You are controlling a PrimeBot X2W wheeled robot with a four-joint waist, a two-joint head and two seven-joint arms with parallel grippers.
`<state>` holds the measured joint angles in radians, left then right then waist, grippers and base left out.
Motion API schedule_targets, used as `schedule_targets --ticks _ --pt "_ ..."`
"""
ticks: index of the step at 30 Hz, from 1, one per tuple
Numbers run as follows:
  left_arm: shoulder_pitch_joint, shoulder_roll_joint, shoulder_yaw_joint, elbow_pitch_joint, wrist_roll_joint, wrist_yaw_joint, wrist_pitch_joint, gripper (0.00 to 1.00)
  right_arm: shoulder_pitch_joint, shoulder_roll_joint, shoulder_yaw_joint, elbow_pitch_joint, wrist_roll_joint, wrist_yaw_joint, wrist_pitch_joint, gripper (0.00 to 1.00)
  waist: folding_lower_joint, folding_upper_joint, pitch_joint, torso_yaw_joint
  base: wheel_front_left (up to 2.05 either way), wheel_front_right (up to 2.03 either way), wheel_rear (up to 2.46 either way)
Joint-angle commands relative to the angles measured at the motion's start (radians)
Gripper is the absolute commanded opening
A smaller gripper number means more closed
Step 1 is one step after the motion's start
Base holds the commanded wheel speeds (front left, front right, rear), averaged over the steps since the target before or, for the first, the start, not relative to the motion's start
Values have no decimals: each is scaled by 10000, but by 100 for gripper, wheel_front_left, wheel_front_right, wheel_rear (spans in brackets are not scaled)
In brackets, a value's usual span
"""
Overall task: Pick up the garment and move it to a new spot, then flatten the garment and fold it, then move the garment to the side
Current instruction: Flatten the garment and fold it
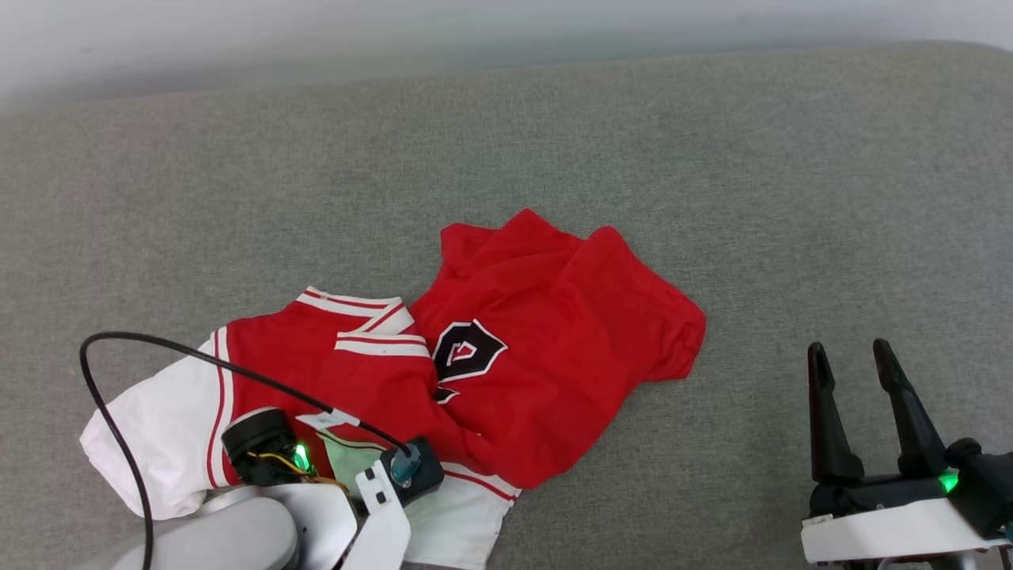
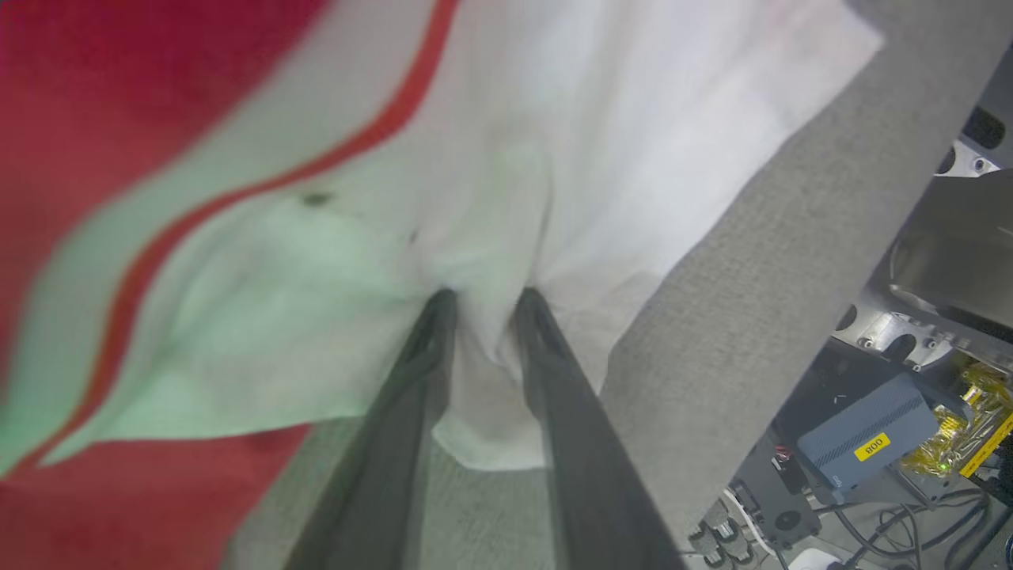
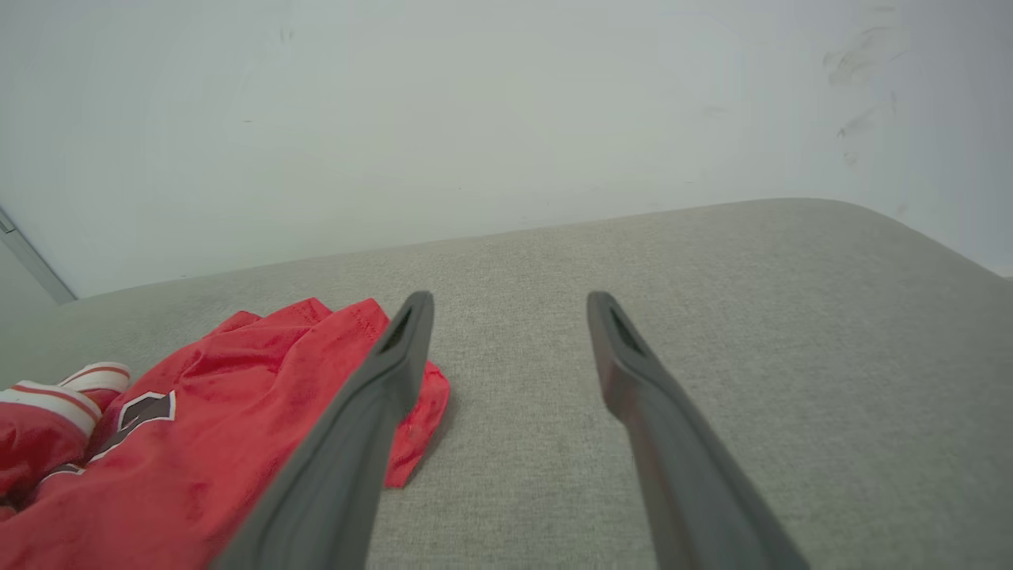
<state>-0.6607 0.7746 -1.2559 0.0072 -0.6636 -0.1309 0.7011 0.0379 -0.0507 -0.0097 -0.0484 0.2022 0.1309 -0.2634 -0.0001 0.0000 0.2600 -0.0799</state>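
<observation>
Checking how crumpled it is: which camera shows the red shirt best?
Head view: nearly the whole garment lies bunched on the grey surface. Left wrist view gives white sleeve close up; right wrist view, one red part.

Red T-shirt (image 1: 554, 317) with white sleeves (image 1: 158, 427), red-and-white striped trim (image 1: 356, 305) at ten o'clock of its black-and-white emblem (image 1: 465, 352); speckled grey fabric surface (image 1: 712, 158); black cable (image 1: 127, 335) at eight o'clock
</observation>
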Motion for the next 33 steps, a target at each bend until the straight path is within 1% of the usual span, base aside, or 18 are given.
schedule_targets --ticks 1,6,7,8,9,10,13,16,18,19,22,27,30,33 --pt "309 -131 -392 224 97 35 78 0 84 10 -11 43 43 -3 -19 100 1 0 -144 42 0 0 0" --pt "54 534 -299 -643 226 32 -53 0 292 13 -66 88 105 -3 -19 100 1 0 -568 263 0 0 0" --pt "-83 606 -252 -873 261 32 -208 0 334 11 -89 93 118 -3 -19 100 1 0 -645 316 0 0 0" --pt "-539 745 23 -1403 339 34 -662 0 480 10 -133 133 144 -3 -19 100 1 0 -854 480 0 0 0" --pt "-644 801 102 -1544 404 32 -765 0 460 10 -107 150 151 -3 -19 100 1 0 -892 497 0 0 0" --pt "-773 812 217 -1695 427 34 -870 0 427 10 -83 163 157 -3 -19 100 1 0 -927 502 0 0 0" --pt "-1354 614 509 -2113 595 33 -1146 0 337 8 -14 163 218 -3 -19 100 1 0 -980 424 0 0 0" --pt "-1999 215 603 -2272 718 32 -1336 0 229 8 27 178 270 -3 -19 100 1 0 -939 207 0 0 0" --pt "-2541 -235 494 -2151 772 33 -1458 0 171 10 34 184 322 -3 -19 100 1 0 -810 4 0 0 0" --pt "-3462 -1069 280 -1540 692 33 -1705 0 -62 11 117 190 393 -3 -19 100 1 0 -455 -456 0 0 0" --pt "-4294 -2050 45 -580 409 33 -2099 0 -325 11 134 184 548 -3 -19 100 1 0 44 -1021 0 0 0" --pt "-5652 -3307 -217 1164 373 33 -2557 0 -770 14 203 195 851 -3 -19 100 1 0 969 -1916 0 0 0" --pt "-5575 -4136 -257 1530 726 20 -2255 0 -974 14 184 212 1050 -3 -19 100 1 0 1534 -2360 0 0 0" --pt "-5519 -4697 -234 1691 1158 33 -2027 0 -1181 18 222 210 1236 -3 -19 100 1 0 2055 -2629 0 0 0"
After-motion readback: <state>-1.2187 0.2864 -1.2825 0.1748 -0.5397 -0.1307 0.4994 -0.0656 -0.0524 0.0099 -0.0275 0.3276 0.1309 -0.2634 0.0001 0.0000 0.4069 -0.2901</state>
